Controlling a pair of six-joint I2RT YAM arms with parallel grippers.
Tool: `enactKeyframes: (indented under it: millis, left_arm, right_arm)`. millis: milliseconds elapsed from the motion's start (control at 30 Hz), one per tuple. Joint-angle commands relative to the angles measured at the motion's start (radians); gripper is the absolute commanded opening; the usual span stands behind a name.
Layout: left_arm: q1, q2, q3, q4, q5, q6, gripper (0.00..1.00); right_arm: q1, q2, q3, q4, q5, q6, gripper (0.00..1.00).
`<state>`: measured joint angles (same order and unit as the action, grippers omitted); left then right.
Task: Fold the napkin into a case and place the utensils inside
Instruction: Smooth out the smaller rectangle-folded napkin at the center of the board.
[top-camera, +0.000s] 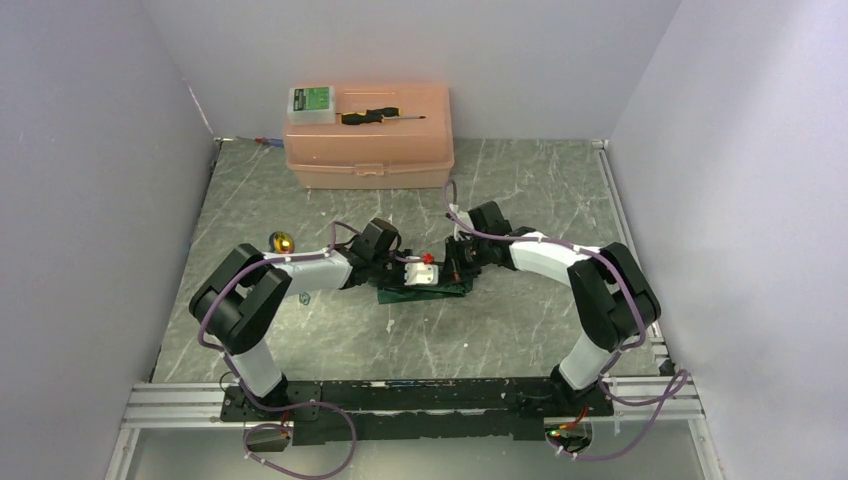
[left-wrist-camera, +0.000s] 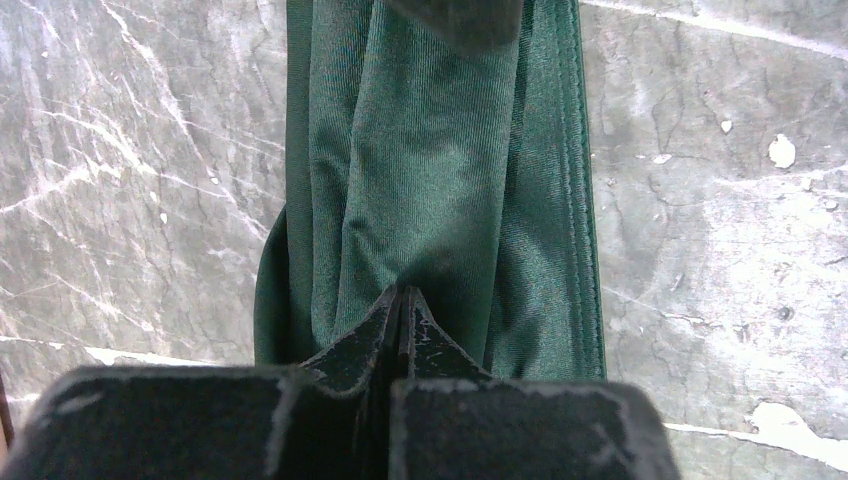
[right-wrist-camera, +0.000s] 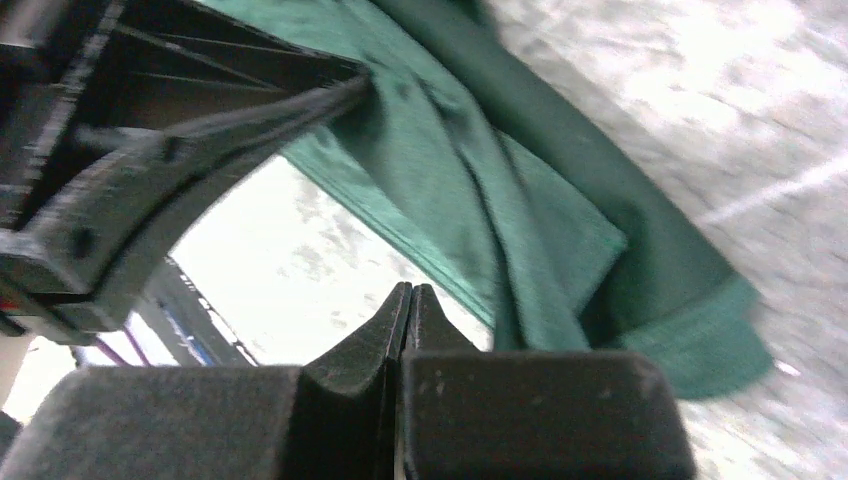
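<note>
Over the napkin (top-camera: 428, 291) the left gripper (left-wrist-camera: 402, 300) and right gripper (right-wrist-camera: 410, 295) crowd close together, blocking its left and right sides, while the table (top-camera: 430, 345) on its near side lies open, a pink box (top-camera: 370, 155) stands well behind it, and a gold-headed utensil (top-camera: 282, 241) lies well to its left.

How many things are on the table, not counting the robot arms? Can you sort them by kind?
Cloths: 1, the green napkin
Boxes: 2, the peach box and the small green-and-white box on top of it
Screwdrivers: 2, the screwdrivers lying on the peach box
Cutlery: 1, the gold utensil
Total: 6 that I can make out
</note>
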<state>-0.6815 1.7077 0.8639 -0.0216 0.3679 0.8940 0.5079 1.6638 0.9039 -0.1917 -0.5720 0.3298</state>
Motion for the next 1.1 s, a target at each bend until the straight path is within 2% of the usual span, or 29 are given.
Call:
enactKeyframes:
  millis: [0, 533, 733, 900, 1067]
  left_arm:
    - [-0.006, -0.011, -0.029, -0.083, -0.008, 0.002, 0.03]
    - [-0.005, -0.012, -0.037, -0.096, 0.004, 0.039, 0.03]
    - [-0.005, -0.014, -0.037, -0.091, 0.002, 0.046, 0.03]
    - [-0.006, -0.019, -0.040, -0.097, -0.004, 0.045, 0.03]
    - [-0.005, -0.022, -0.039, -0.084, -0.008, 0.036, 0.03]
  right_arm:
    - [-0.037, 0.000, 0.036, -0.120, 0.116, -0.085, 0.00]
    - [-0.129, -0.001, 0.000, -0.180, 0.239, -0.106, 0.00]
    - [-0.130, -0.006, 0.052, -0.174, 0.265, -0.094, 0.00]
    - [-0.079, -0.109, 0.079, -0.086, 0.136, -0.011, 0.00]
    - [0.030, -0.034, 0.090, 0.089, 0.026, 0.105, 0.00]
